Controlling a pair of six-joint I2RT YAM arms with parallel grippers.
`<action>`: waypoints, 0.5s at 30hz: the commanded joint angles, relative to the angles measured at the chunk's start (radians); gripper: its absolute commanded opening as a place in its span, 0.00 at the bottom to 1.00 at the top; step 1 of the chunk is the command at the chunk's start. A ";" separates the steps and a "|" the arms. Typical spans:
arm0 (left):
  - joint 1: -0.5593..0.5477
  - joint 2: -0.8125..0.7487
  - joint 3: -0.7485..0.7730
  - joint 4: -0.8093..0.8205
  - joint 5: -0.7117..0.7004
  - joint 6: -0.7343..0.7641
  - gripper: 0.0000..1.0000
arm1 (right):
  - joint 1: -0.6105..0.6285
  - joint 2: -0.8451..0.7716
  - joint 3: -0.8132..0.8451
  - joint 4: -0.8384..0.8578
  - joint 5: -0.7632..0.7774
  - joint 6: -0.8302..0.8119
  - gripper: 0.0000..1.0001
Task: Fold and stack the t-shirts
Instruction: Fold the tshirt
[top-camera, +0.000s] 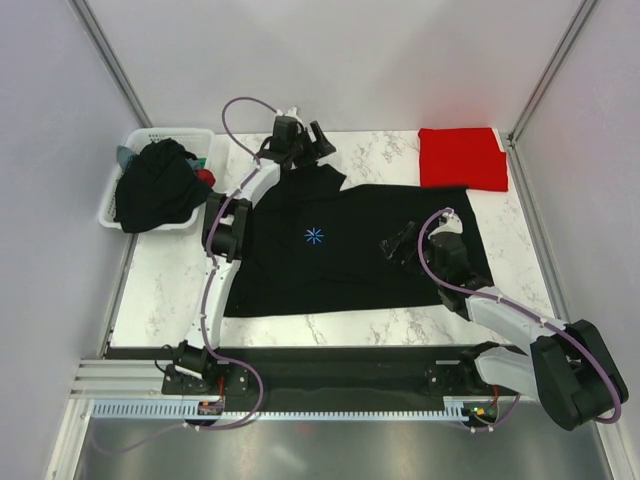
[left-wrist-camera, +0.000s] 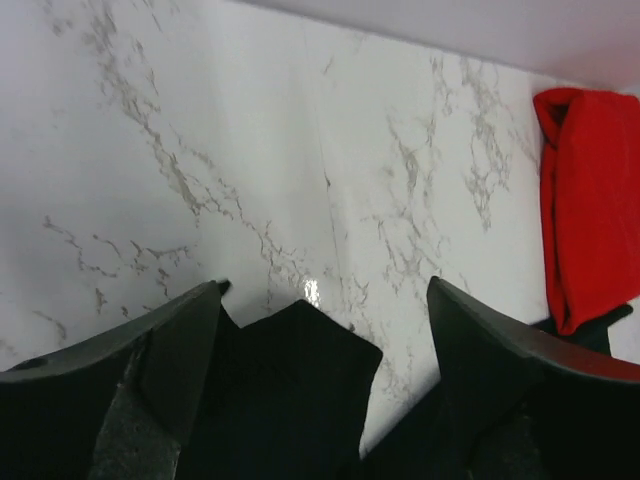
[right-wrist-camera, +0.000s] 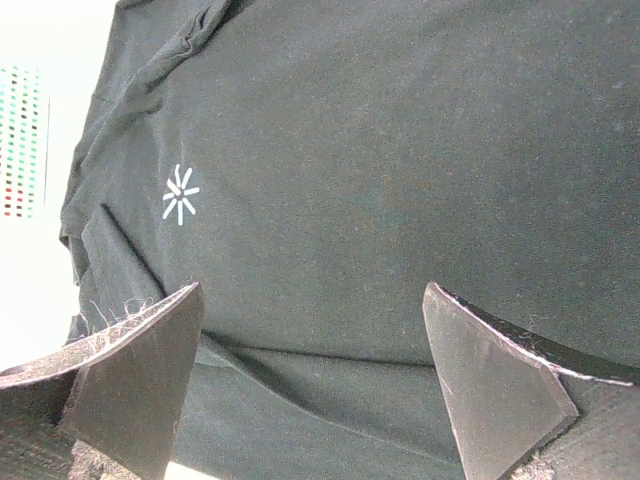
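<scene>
1. Dark t-shirts (top-camera: 155, 185) heap over the basket (top-camera: 112, 200) rim; a snag could spill them.
2. The left pincer (left-wrist-camera: 325, 288) stands open over a corner of the black t-shirt (top-camera: 350, 260); closing high would miss it.
3. That shirt lies spread mid-tabletop (top-camera: 170, 290); uneven pulls would wrinkle it.
4. The right pincer (right-wrist-camera: 312, 290), wide open above it, may bunch cloth.
5. The folded red t-shirt (top-camera: 462, 157), far-right corner, could get dragged.
</scene>
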 joint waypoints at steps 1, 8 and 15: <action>-0.015 -0.135 -0.005 -0.071 -0.172 0.233 0.94 | -0.004 0.001 -0.006 0.048 -0.012 0.007 0.98; -0.065 -0.131 0.050 -0.174 -0.364 0.568 0.96 | -0.007 0.001 -0.006 0.048 -0.011 0.009 0.98; -0.081 -0.009 0.166 -0.285 -0.388 0.604 1.00 | -0.010 0.005 -0.007 0.053 -0.038 0.012 0.98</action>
